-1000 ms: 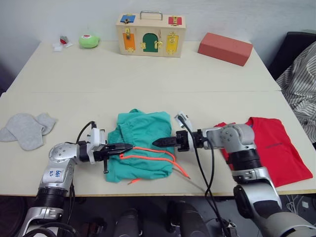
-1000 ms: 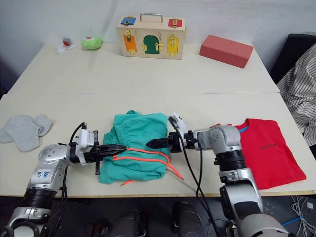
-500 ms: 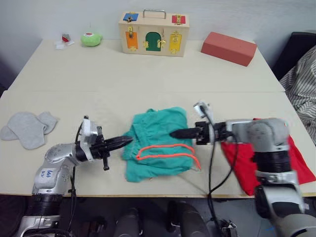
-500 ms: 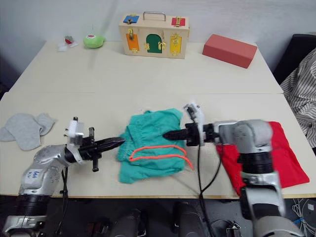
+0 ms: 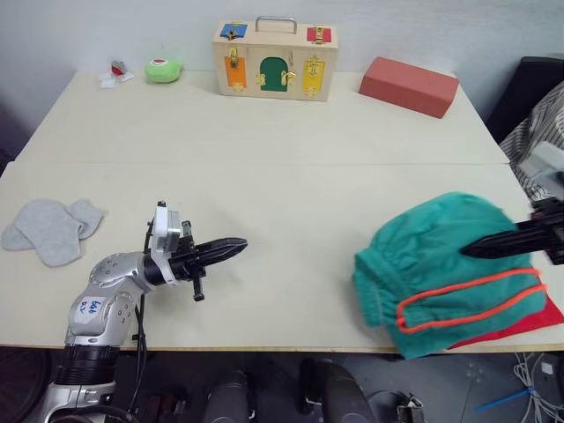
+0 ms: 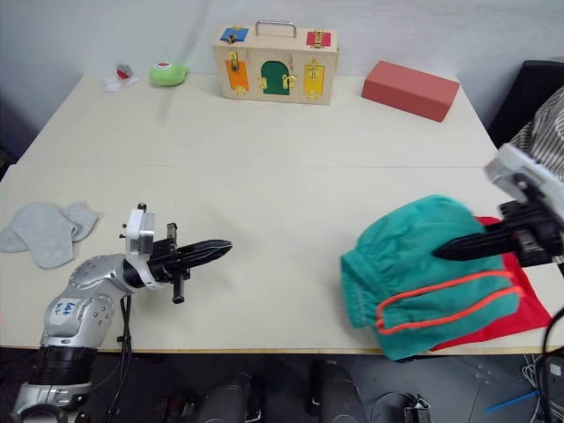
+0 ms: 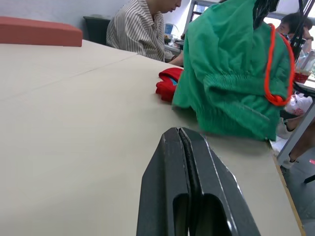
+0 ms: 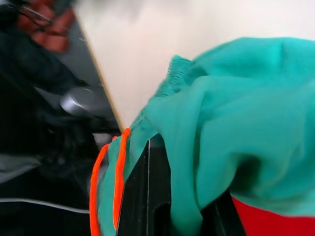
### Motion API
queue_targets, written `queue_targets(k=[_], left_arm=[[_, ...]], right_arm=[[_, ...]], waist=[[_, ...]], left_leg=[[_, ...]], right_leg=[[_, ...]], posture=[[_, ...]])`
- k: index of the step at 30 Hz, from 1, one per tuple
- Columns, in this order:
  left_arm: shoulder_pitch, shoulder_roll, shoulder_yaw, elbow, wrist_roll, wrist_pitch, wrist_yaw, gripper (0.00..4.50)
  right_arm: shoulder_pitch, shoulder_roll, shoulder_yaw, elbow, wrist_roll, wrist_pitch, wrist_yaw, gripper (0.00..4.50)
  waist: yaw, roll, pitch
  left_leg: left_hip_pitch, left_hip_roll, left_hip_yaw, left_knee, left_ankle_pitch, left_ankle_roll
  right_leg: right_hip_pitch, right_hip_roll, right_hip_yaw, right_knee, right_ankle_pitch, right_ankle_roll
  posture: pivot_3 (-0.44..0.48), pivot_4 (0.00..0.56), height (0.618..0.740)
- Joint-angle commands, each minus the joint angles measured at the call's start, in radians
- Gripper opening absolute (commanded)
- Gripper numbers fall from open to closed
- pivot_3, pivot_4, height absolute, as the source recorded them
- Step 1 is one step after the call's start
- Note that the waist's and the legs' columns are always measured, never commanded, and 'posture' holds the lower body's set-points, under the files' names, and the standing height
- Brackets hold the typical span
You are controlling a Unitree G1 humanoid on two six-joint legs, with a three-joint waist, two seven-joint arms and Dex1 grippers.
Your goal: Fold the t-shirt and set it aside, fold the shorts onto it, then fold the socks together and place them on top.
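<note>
Already the shorts (image 6: 423, 264) are over at the robot's right edge of the table (image 6: 291, 150), carried by the right end effector (image 6: 454, 249), whose black fingers are pinched on a fold of the teal cloth; in the right wrist view the fabric bunches between them. The bundle hangs rounded, its orange drawstring (image 6: 441, 295) looping along the near side, and it covers most of the t-shirt (image 6: 515, 308), of which just a red strip peeks out beneath and beside it. Whether the shorts have settled fully on the shirt or hang just above it, I cannot tell.

Meanwhile the left end effector (image 5: 231, 248) hovers low over bare tabletop well apart from the garments, its two fingers pressed together on nothing, which the left wrist view shows plainly.

The socks (image 5: 48, 229) lie untouched near the robot's left edge, one overlapping the other, flat and unfolded.

So my reckoning is this: the shirt looks folded and set aside, and the shorts step is nearly finished but not released. They look lumpy rather than neatly folded, so they may want smoothing once down. What remains is letting go of the shorts, then the whole sock step: folding the pair together and carrying it across the table onto the stack.
</note>
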Motion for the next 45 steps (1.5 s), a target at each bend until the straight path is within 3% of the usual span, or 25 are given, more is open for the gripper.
queue_targets(k=[1,4,9,13,19,22,24,33,37,40,45], left_arm=[[-0.020,0.004,0.003,0.004,0.004,-0.012,-0.018,0.00],[-0.026,0.005,0.000,0.006,0.006,-0.006,-0.022,0.00],[-0.030,0.016,-0.002,0.003,0.008,0.005,-0.028,0.00],[-0.026,0.045,0.014,-0.021,-0.001,0.029,-0.025,0.00],[-0.009,0.072,0.036,-0.048,-0.012,0.052,-0.020,0.00],[-0.003,0.077,0.041,-0.051,-0.012,0.054,-0.020,0.00],[-0.003,0.079,0.043,-0.050,-0.009,0.055,-0.022,0.00],[0.034,0.133,0.094,0.035,0.051,-0.014,-0.031,0.00],[0.080,0.172,0.149,0.093,0.074,-0.034,-0.017,0.00],[0.149,0.202,0.190,0.096,0.080,-0.041,-0.016,0.55],[0.289,0.187,0.311,0.081,0.094,-0.095,0.063,2.16]], right_arm=[[0.044,-0.051,0.011,0.149,-0.077,-0.218,0.054,0.05],[0.032,-0.032,0.069,0.304,-0.170,-0.403,0.054,0.05],[-0.120,0.104,0.215,0.671,-0.433,-0.730,0.054,0.05],[-0.242,0.267,0.244,0.933,-0.554,-0.857,-0.061,0.05],[-0.280,0.343,0.224,1.051,-0.623,-0.879,-0.102,0.05],[-0.264,0.336,0.198,1.046,-0.615,-0.874,-0.085,0.63],[-0.245,0.321,0.162,1.031,-0.605,-0.883,-0.089,1.33],[0.009,0.190,-0.106,0.728,-0.493,-0.975,-0.101,4.46],[0.131,0.319,-0.315,0.369,-0.269,-0.975,-0.082,4.46],[0.222,0.433,-0.334,0.127,-0.228,-0.934,-0.179,4.50],[0.362,0.674,-0.185,-0.239,-0.288,-0.868,-0.443,4.50]], waist=[[0.002,0.000,0.000],[0.005,0.001,0.000],[0.011,0.001,0.001],[0.008,0.002,0.001],[0.011,0.006,0.002],[0.011,0.007,0.002],[0.011,0.007,0.003],[0.011,0.012,0.004],[-0.010,0.011,0.004],[-0.012,0.011,0.004],[-0.009,0.010,0.004]], left_leg=[[0.000,0.000,0.001,0.000,0.000,0.000],[0.001,0.000,0.003,0.000,0.000,-0.001],[0.003,0.000,0.009,0.001,0.000,-0.001],[0.004,0.001,0.012,0.002,0.001,-0.001],[0.004,0.001,0.012,0.003,0.002,-0.002],[0.004,0.001,0.012,0.006,0.002,-0.002],[0.004,0.001,0.012,0.007,0.002,-0.002],[0.004,0.001,0.012,0.007,0.001,-0.001],[0.005,0.004,0.014,0.006,0.000,-0.002],[0.005,0.007,0.013,0.005,0.000,-0.002],[0.004,0.007,0.013,0.003,0.000,-0.003]], right_leg=[[0.000,0.000,0.001,0.000,0.000,0.000],[-0.001,0.000,0.002,0.000,0.000,0.000],[-0.001,0.001,0.006,0.000,0.001,0.002],[-0.002,0.002,0.009,0.001,0.002,0.003],[-0.002,0.002,0.010,0.003,0.002,0.002],[-0.001,0.002,0.010,0.003,0.003,0.003],[-0.001,0.002,0.011,0.003,0.003,0.003],[-0.001,0.002,0.011,0.003,0.005,0.003],[-0.001,0.004,0.011,0.002,0.007,0.003],[-0.001,0.006,0.011,0.002,0.007,0.003],[-0.003,0.005,0.011,0.001,0.007,0.002]], posture=[[0.000,0.150,0.740],[0.000,0.150,0.740],[0.000,0.150,0.740],[0.000,0.150,0.740],[0.000,0.150,0.740],[0.000,0.150,0.740],[0.000,0.150,0.740],[0.000,0.150,0.740],[0.000,0.150,0.740],[0.000,0.150,0.740],[0.000,0.150,0.740]])
